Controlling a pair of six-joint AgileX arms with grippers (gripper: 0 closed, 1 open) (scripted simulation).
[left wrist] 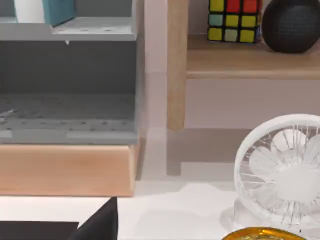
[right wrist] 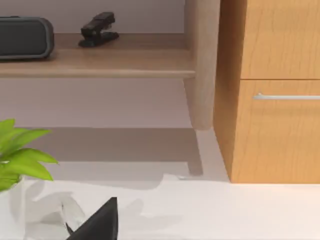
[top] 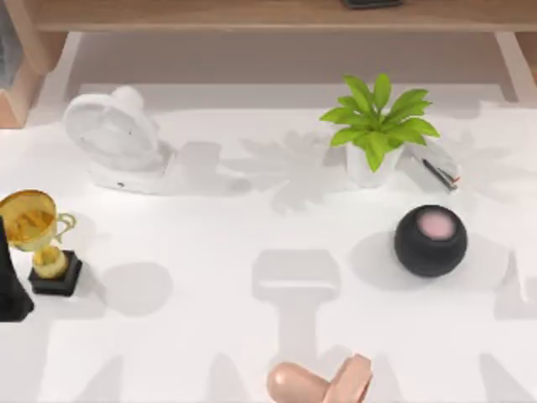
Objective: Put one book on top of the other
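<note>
Top view, counter (top: pixel 252 243): white fan (top: pixel 117 138) far left; gold trophy (top: pixel 38 239) on a black base at the left edge; potted plant (top: pixel 377 126) far right of centre, with a small stapler-like item (top: pixel 438 172) just beside it; black round speaker (top: pixel 430 241) right of centre; a pinkish rounded object (top: pixel 323 384) at the near edge, kind not determinable.
Top view, left arm: a dark shape (top: pixel 10 290) at the left edge, just beside the trophy, is probably part of it.
Left wrist view: fan (left wrist: pixel 282 172) and trophy rim (left wrist: pixel 262 234) close by; shelf behind carries a colour cube (left wrist: pixel 234 19) and a dark ball (left wrist: pixel 292 22); a grey cabinet (left wrist: pixel 67 90) stands beside it.
Right wrist view: plant leaves (right wrist: pixel 20 152); shelf with a dark speaker box (right wrist: pixel 25 37) and a black stapler (right wrist: pixel 99 29); wooden drawer unit (right wrist: pixel 272 90).
Jaws, both arms: cannot tell how far open, nor any hold.
Books: none identifiable on the counter; location not established.
Progress: judged not started; locating, grasping and stacking all remain.
</note>
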